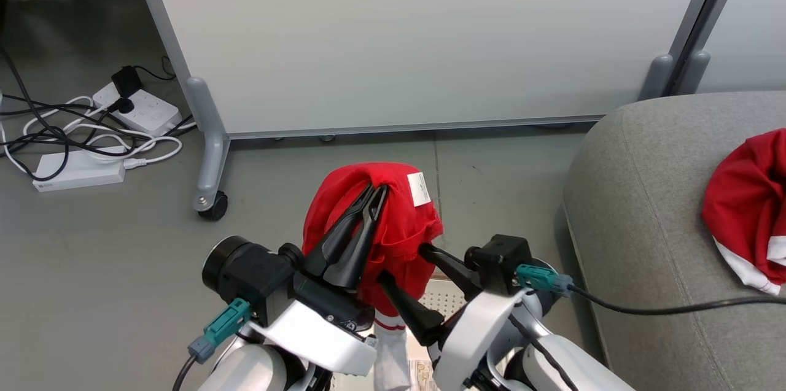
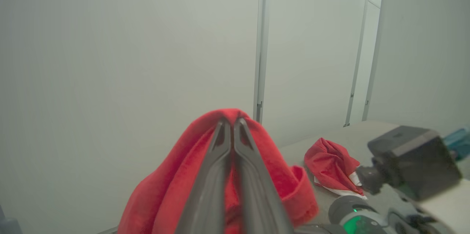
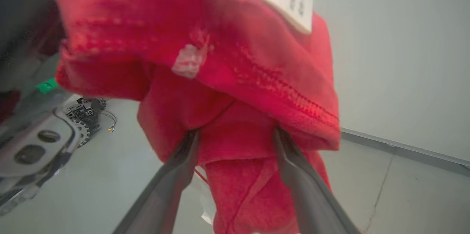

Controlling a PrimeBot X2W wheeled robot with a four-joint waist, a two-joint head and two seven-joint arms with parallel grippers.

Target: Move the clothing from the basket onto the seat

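Left fingers (image 1: 359,237) pinching clothing (image 1: 402,228), hanging lengthwise downward

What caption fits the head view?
Left gripper holds a red garment above the basket, open right gripper at its folds; second garment lies on the grey seat.

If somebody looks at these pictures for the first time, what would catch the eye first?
First, the bright red garment in the middle of the head view, pinched at its top fold by the shut left gripper. The right gripper stands open with a finger on each side of its lower part. At the right edge, a second red garment with white trim lies on the grey seat.
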